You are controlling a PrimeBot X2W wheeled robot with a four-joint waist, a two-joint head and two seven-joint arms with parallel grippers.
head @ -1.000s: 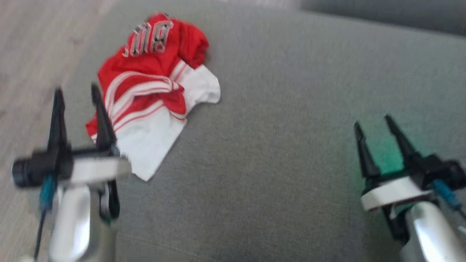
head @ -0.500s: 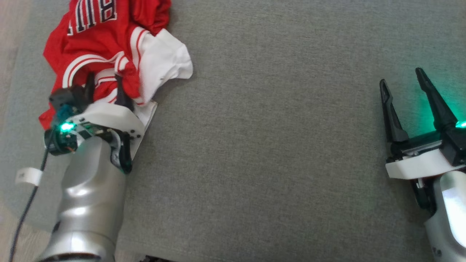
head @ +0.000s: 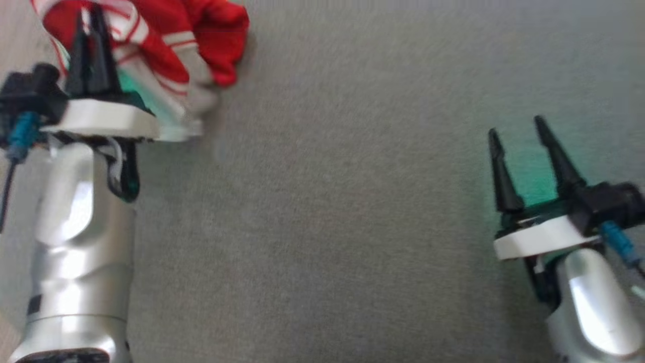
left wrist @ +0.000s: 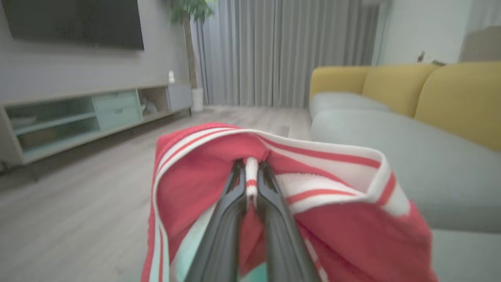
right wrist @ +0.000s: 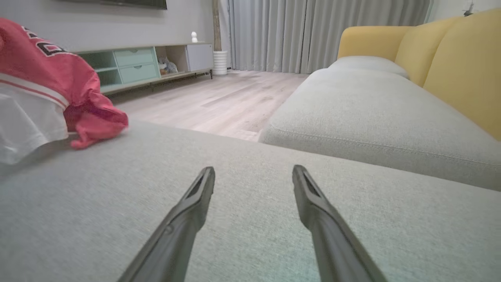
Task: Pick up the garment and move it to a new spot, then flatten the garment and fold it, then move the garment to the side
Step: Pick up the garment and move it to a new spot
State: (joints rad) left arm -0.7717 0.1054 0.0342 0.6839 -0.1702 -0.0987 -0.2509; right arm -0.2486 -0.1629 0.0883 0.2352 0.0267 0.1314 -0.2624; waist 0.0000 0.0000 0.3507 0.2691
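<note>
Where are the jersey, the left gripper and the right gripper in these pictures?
jersey [head: 221, 25], head view, on its red bunched part.
left gripper [left wrist: 251, 166], left wrist view, between its jaw tips.
right gripper [right wrist: 253, 169], right wrist view, between its jaw tips.

The garment [head: 216, 25] is red with red-and-white striped trim, a plain white panel and dark lettering. The left gripper [head: 90, 20] and right gripper [head: 516, 126] have black fingers [head: 560, 161], white collars [head: 539, 242], silver forearms [head: 75, 227] and teal-blue plugs [head: 617, 242], with a green glow beside them. The seat cushion [head: 352, 201] is flecked grey, the backrests [right wrist: 458, 58] mustard yellow, the floor [right wrist: 219, 102] pale wood-grain, the curtains [right wrist: 305, 31] grey, and the cabinet [right wrist: 137, 62] has mint-green drawers.
</note>
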